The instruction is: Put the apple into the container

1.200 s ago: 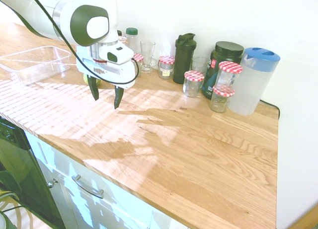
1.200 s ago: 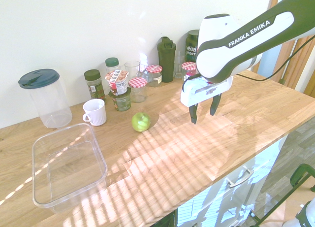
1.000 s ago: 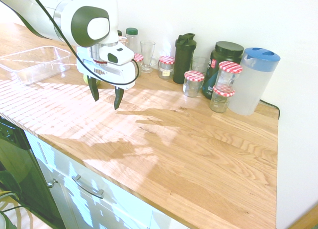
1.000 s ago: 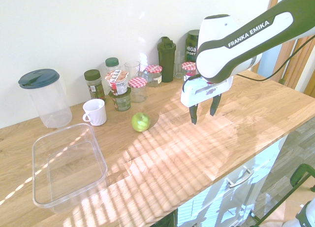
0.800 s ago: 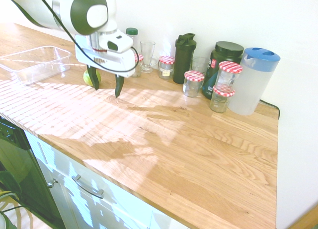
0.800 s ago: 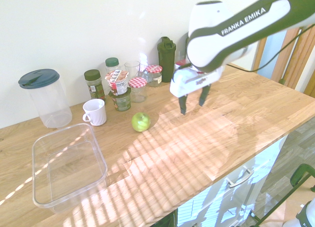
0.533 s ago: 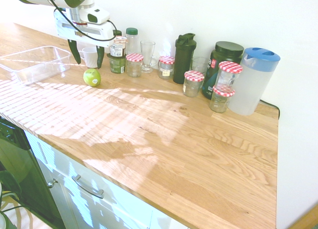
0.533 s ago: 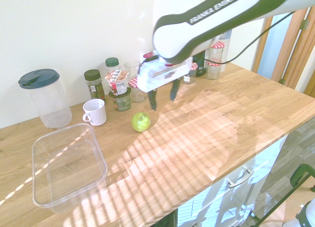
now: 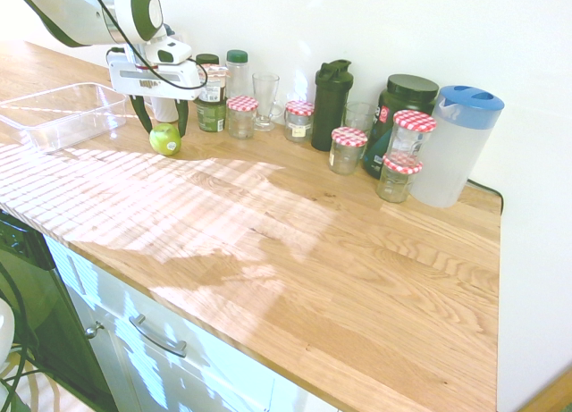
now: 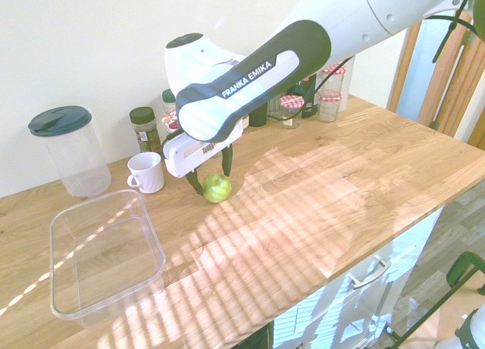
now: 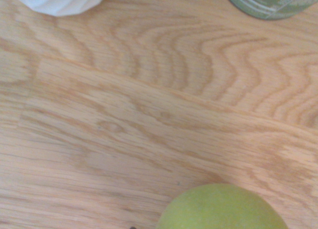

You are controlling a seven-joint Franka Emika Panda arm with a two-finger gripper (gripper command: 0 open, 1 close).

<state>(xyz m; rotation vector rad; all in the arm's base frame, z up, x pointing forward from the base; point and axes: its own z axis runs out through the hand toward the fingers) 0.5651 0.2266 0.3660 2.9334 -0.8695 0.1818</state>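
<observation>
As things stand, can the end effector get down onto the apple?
Probably yes. The end effector is open and hangs over the apple, a finger either side. The white mug and green jar stand close by but clear of it.

White mug (image 10: 145, 172), jars (image 9: 347, 149), blue-lidded pitcher (image 9: 458, 146)

Oak butcher-block countertop (image 9: 357, 251), slatted sunlight striped across it. Plain white wall (image 9: 402, 28) behind. White drawer front below with a metal handle (image 9: 157, 335).
</observation>
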